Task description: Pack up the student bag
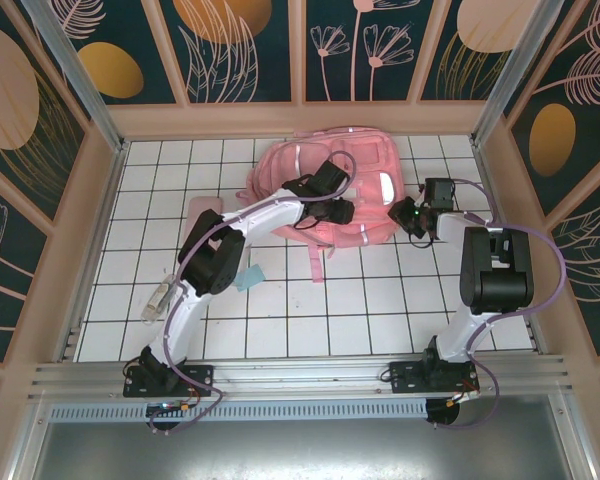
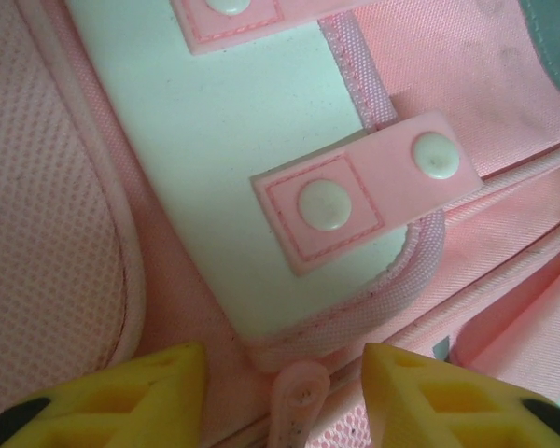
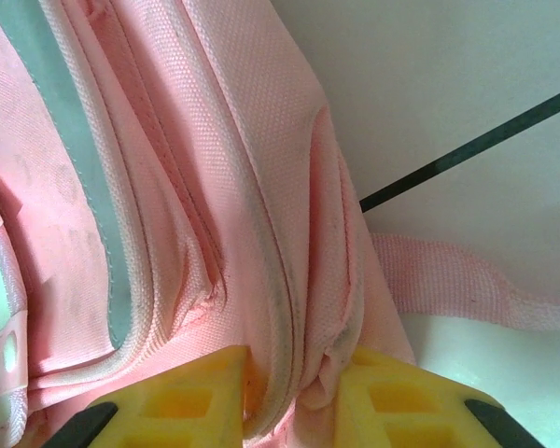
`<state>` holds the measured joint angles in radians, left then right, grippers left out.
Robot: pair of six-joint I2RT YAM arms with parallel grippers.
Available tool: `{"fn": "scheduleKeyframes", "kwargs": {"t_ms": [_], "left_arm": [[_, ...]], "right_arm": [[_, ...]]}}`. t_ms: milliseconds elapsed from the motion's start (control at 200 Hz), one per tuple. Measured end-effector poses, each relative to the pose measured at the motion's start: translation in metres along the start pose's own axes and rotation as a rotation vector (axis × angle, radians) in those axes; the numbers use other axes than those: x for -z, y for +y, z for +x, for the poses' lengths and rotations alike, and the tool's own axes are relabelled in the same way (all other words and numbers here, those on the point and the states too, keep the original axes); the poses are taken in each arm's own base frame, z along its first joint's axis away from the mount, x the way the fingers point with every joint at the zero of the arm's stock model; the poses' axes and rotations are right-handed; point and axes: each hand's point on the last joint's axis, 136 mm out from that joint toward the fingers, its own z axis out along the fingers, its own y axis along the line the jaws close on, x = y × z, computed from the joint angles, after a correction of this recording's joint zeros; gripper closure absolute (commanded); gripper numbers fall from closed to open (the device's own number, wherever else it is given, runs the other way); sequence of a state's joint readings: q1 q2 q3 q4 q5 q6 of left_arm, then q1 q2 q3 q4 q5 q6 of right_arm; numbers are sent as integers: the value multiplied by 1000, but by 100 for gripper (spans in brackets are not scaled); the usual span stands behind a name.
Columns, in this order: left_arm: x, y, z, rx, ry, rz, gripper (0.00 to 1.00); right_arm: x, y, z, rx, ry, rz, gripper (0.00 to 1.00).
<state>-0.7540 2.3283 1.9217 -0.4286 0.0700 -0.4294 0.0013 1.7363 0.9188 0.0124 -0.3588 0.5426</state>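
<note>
Tightly around bag (image 3: 215, 187) edge (right pincer (image 3: 294, 397))

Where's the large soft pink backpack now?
Top view: the pink backpack lies far-centre on the white tiled table, left gripper above it, right gripper pinching its right edge.

I'm driving a staged robot test cell: 2 arms (image 1: 215, 262) bolted to a near metal rail (image 1: 310, 372), white gridded table (image 1: 380, 305), leaf-print panels (image 1: 245, 50) left, right, far.
</note>
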Motion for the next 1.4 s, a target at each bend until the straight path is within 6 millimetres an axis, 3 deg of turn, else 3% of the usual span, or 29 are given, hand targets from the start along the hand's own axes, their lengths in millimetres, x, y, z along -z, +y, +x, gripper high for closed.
{"fn": "scheduleKeyframes", "kwargs": {"t_ms": [65, 250, 465, 851, 1031, 1396], "left_arm": [[-4, -1, -1, -12, 6, -6, 63], [-10, 7, 2, -36, 22, -60, 100], [-2, 8, 0, -48, -7, -74, 100], [56, 16, 21, 42, -113, -17, 100], [66, 31, 24, 109, -154, 9, 100], [72, 38, 24, 213, -217, 57, 100]], "right_arm": [[0, 0, 0, 0, 0, 0, 76], [0, 0, -1, -12, -4, 1, 85], [0, -3, -2, -20, -18, 9, 100], [-3, 6, 7, -25, 1, -48, 100], [-3, 12, 12, -24, 23, -73, 100], [0, 16, 11, -38, 23, -85, 100]]}}
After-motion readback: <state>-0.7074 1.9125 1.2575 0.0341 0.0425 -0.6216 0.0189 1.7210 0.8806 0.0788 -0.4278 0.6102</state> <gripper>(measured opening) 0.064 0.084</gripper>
